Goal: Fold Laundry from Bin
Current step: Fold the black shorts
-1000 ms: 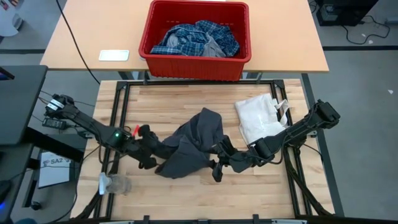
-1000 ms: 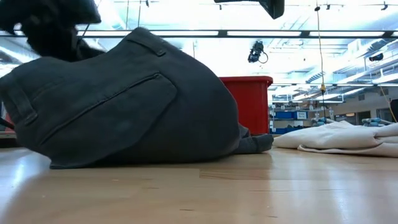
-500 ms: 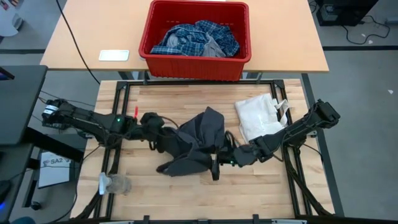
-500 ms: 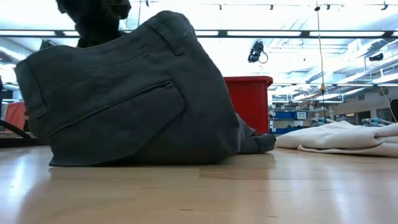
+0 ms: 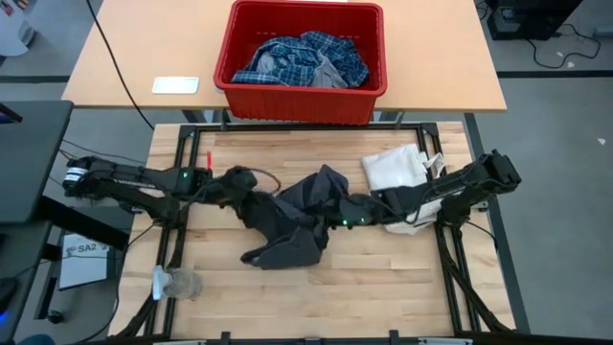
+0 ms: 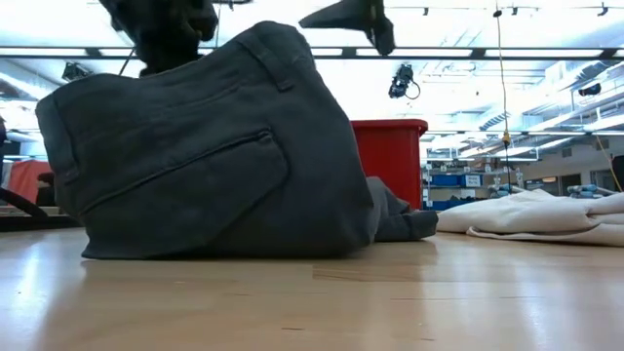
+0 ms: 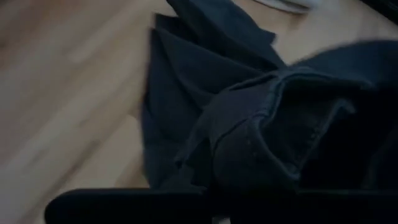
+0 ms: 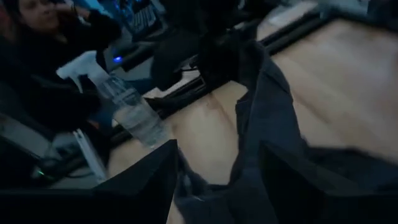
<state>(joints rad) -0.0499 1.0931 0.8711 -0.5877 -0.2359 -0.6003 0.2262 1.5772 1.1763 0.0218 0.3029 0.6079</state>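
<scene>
The dark grey shorts [image 5: 297, 222] lie bunched on the table's middle, with their waistband end raised [image 6: 195, 146]. My left gripper [image 5: 245, 190] is shut on that raised end and also shows in the low view [image 6: 161, 24]. My right gripper [image 5: 337, 217] is over the shorts' right part, with dark cloth between its fingers [image 8: 261, 124]. The red bin [image 5: 302, 91] stands on the far table. It holds the blue-and-white plaid shirt [image 5: 287, 56] and a light grey piece [image 5: 330, 72]. My left gripper holds the shorts by the waistband end [image 7: 273, 143], coming from the table's left. The fingers themselves show in its wrist view as a dark bar in front of the bunched cloth. That end is lifted, and the rest of the shorts rests on the table [image 6: 224, 249]. My right gripper has a fold of the shorts [image 8: 249, 168] between its two fingers [image 8: 146, 180], coming level from the table's right. The cloth fills the gap. From there it rises toward my left gripper.
A white fabric bag [image 5: 395, 177] lies at the table's right, under my right arm. A spray bottle [image 5: 172, 283] lies at the near left corner. A white flat object [image 5: 175, 85] lies left of the bin. A person shows beyond the table [image 8: 37, 37].
My left gripper has gone toward the far edge and a little right, carrying the waistband end higher. My right gripper has gone from the shorts' near right edge toward the far edge, over the shorts. The shorts have bunched up toward the middle.
</scene>
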